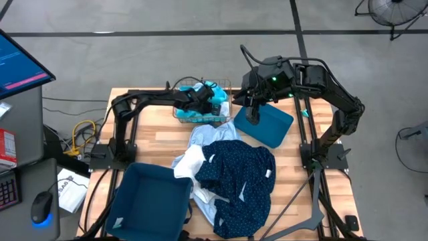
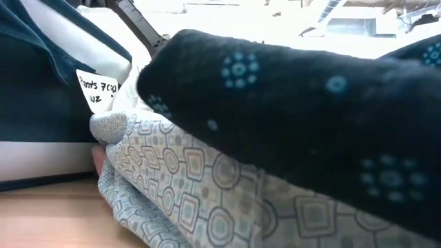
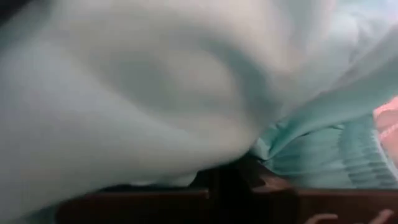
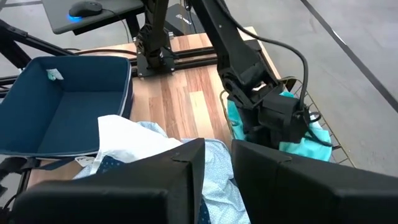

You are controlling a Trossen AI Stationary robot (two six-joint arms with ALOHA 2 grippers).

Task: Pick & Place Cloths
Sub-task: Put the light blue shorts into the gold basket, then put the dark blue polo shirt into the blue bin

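Note:
A wire basket (image 1: 200,117) stands at the table's far middle with a turquoise cloth (image 4: 298,140) in it. My left gripper (image 1: 200,100) is down in the basket, shut on that cloth, which fills the left wrist view (image 3: 155,93). A heap of cloths lies mid-table: a navy dotted one (image 1: 237,174) on top, with a pale blue one (image 1: 207,137) and a white one (image 1: 189,164) partly under it. My right gripper (image 1: 254,110) hangs high above a teal bin (image 1: 267,127). Its fingers (image 4: 186,180) are a little apart with nothing between them. My left gripper comes at the turquoise cloth slanting down from the table's left. Folds of the cloth (image 3: 273,149) run together at the shut fingers (image 3: 236,186). The cloth bunched over the gripper hides which part is pinched and how many layers. The cloth lies in the basket.
A second, open teal bin (image 1: 150,201) stands at the near left corner. The heap sits right in front of the low camera, where the navy cloth (image 2: 310,117) and a patterned pale cloth (image 2: 207,200) hide most of the table. Bare wood shows left of the heap (image 1: 154,144).

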